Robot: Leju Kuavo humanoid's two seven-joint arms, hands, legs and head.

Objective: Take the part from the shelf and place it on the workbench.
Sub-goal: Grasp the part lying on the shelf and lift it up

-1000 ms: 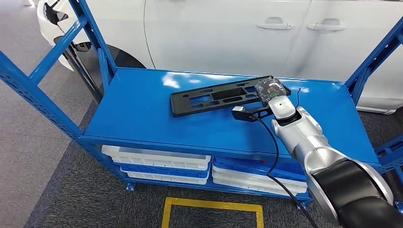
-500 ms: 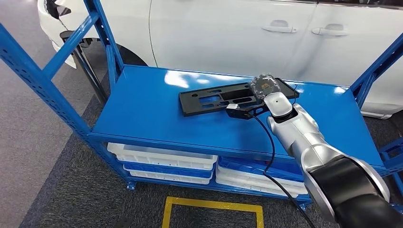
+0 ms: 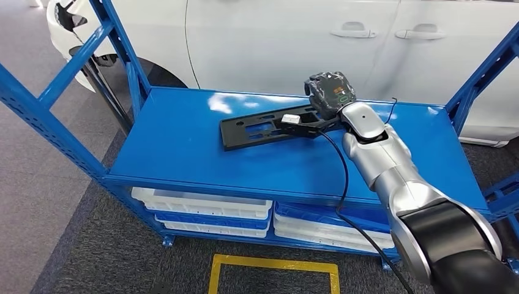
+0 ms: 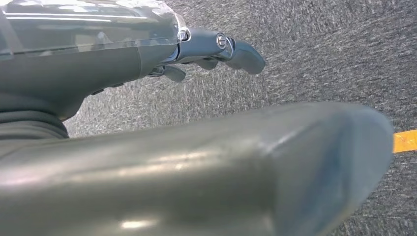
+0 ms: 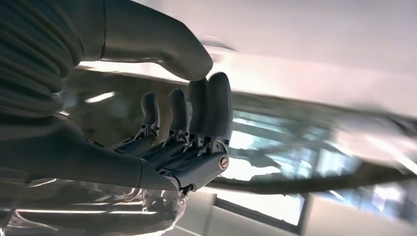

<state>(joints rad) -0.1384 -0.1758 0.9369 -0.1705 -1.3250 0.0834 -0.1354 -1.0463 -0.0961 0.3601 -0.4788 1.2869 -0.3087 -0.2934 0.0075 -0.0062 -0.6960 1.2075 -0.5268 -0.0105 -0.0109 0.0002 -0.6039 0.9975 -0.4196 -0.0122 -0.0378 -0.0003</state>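
At the shelf [image 3: 183,153], right hand [image 3: 329,92] with fingers curled around the black part [image 3: 257,130].

— Where's the part [image 3: 269,127] sitting?

— On the top deck of the shelf [image 3: 183,153], centre of the frame, running slantwise, its right end under the right hand [image 3: 330,92].

— And behind the shelf?

— A car [image 3: 294,43] fills the top of the frame, its wheel arch at the upper left.

— Below the deck?

— Stacked trays [image 3: 202,211] on the lower level, side by side. In front, at the bottom centre, a marked square [image 3: 272,266] on the floor.
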